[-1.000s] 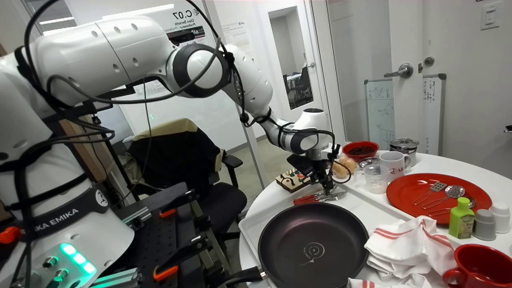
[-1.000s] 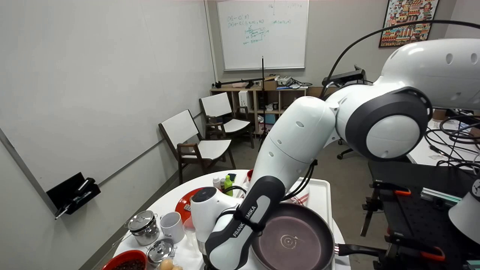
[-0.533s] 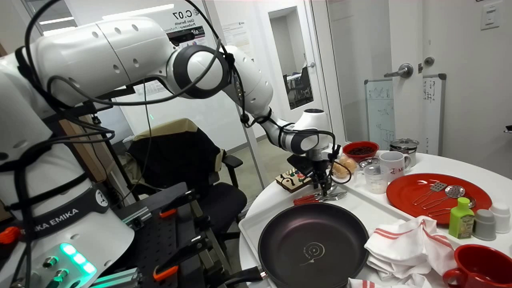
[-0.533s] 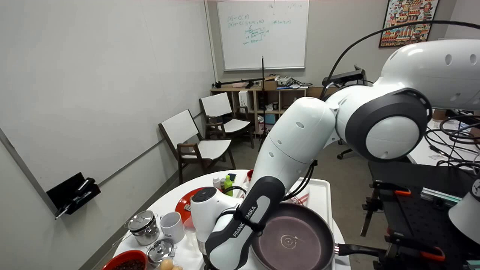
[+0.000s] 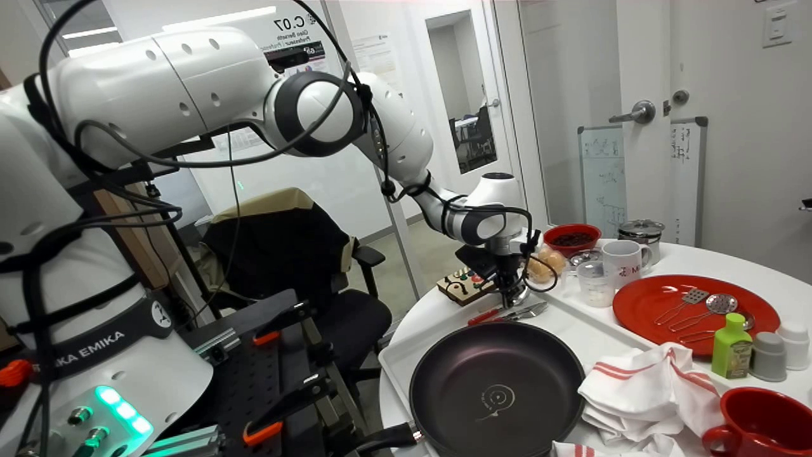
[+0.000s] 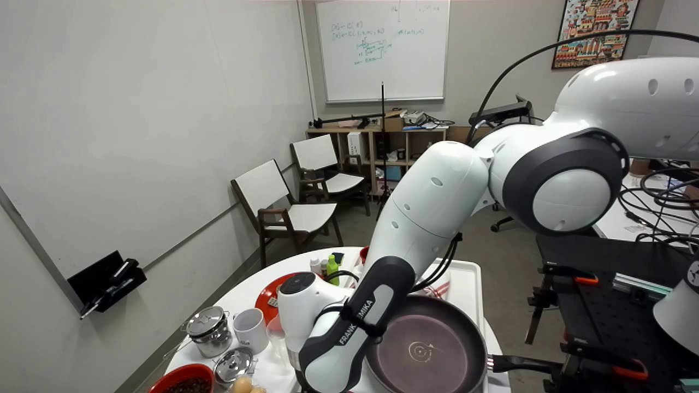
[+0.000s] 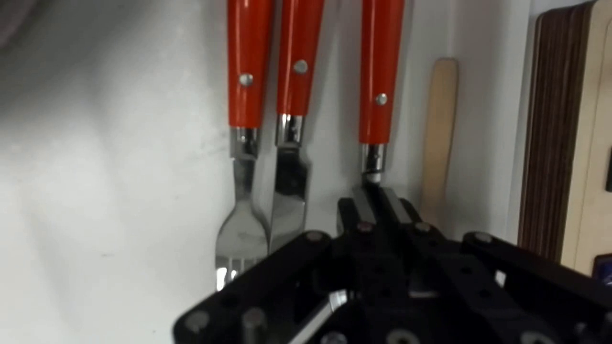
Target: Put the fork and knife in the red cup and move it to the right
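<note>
Both fork [image 7: 245, 138] and knife [image 7: 290, 128] are lying left; the pincer [image 7: 375, 193] is gripping another utensil [image 7: 381, 76], head hidden, possibly risking a wrong pick.

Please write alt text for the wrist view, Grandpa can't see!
A gripper pinches the neck of a red-handled utensil, its far end mostly hidden. Left of that in the picture lie a knife and fork, also red-handled; right of it, a wooden stick.
</note>
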### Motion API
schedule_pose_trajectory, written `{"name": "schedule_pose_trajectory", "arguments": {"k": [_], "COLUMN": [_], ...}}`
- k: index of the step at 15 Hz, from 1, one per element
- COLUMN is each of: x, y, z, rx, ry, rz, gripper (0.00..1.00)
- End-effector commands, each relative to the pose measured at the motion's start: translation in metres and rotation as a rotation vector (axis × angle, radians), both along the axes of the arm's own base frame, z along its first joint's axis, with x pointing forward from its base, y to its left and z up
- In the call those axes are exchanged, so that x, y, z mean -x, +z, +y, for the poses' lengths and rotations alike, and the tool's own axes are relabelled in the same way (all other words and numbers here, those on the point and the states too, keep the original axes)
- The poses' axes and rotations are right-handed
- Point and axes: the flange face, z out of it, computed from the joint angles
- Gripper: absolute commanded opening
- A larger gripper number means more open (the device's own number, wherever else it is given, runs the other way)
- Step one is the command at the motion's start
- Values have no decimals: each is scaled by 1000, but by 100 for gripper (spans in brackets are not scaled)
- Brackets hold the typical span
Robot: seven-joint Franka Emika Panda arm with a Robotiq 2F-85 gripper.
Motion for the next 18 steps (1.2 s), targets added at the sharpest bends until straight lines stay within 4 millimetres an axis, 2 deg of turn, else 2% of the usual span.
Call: {"name": "schedule_pose_trajectory", "arguments": {"k": [1,9,14,18], "x": [-1,-3,-3,-1], "y": [1,7,25,47], "z": [0,1,3,-3], "rx": [1,-12,-33,-41], "ry": [-5,5,31,40], "rz": [0,-29,-98,-184], "gripper": [2,2,2,2]}}
